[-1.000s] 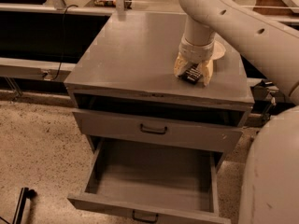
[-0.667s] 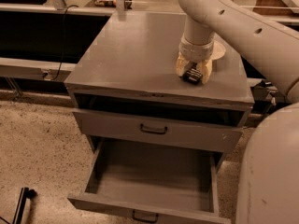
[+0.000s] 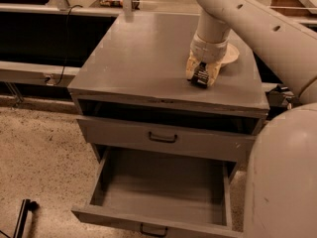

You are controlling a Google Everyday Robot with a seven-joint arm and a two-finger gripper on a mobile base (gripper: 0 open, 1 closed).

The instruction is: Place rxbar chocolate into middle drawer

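My gripper (image 3: 201,75) is low over the right part of the grey cabinet top (image 3: 143,53), pointing down. Its two cream fingers (image 3: 190,67) stand on either side of a small black bar, the rxbar chocolate (image 3: 200,78), and are shut on it at the cabinet surface. The middle drawer (image 3: 163,190), the lowest one, is pulled wide open below, a deep grey tray with nothing in it that I can see, and a small dark handle (image 3: 153,230) on its front.
A white bowl (image 3: 231,57) sits just behind the gripper, partly hidden by my arm. The grey drawer above (image 3: 163,138) is closed, with an open slot over it. My robot body (image 3: 282,182) fills the lower right. A dark shelf unit stands at left.
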